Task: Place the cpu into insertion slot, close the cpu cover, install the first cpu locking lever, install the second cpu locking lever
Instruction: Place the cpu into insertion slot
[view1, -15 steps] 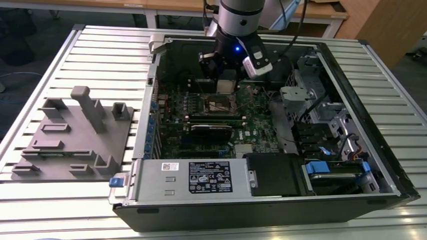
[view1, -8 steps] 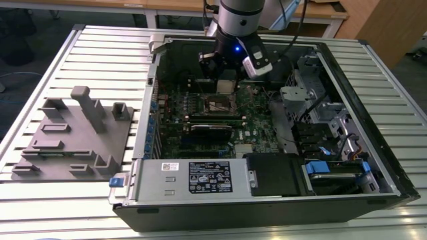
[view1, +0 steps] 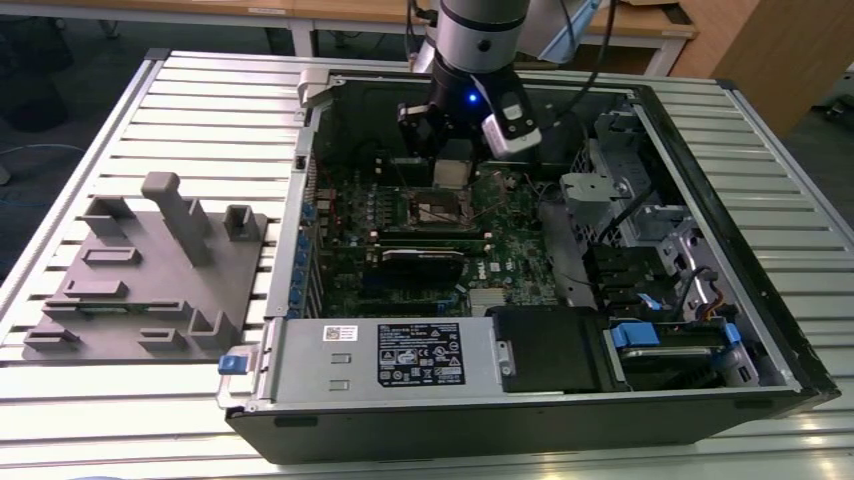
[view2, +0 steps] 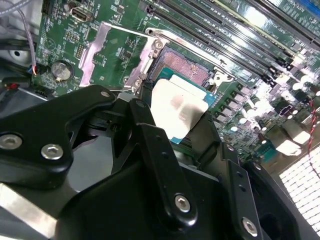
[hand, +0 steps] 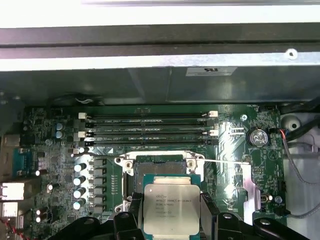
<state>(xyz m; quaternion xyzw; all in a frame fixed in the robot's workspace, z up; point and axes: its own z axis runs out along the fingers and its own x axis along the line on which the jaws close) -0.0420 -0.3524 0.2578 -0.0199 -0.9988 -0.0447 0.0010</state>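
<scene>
The black two-fingered pincer (view2: 175, 114) is closed partway, its fingers (hand: 136, 212) pressed against two opposite edges of the small flat square cpu (hand: 171, 207), whose dull silver-tan metal top faces up. The chip hangs at the pincer's tips above the green circuit board (hand: 227, 147), inside the open black computer case (view1: 534, 425) that rests on the slatted metal tabletop (view1: 200, 100).

The square dark insertion slot (hand: 159, 169), rimmed in silvery metal, lies just ahead of the pincer's tips and below them; in both wrist views the chip's leading edge overlaps the slot's near rim, so I judge it close to the slot but not yet seated. The thin silvery cpu cover (view2: 95, 52), a frame plate with a cut-out middle, is swung open to one side of the pincer, apart from the chip; a thin wire lever (hand: 225, 161) lies beside the slot, clear of the fingers.

The step in hand looks like the placing. To do it well, the chip should be kept level, its edges squared to the slot's frame, and centred over the dark opening; a slow, straight descent with no sideways sliding should spare the contacts. The fingers flank the chip closely, so they may catch the metal rim; the grip is best eased only once the chip sits flat.
</scene>
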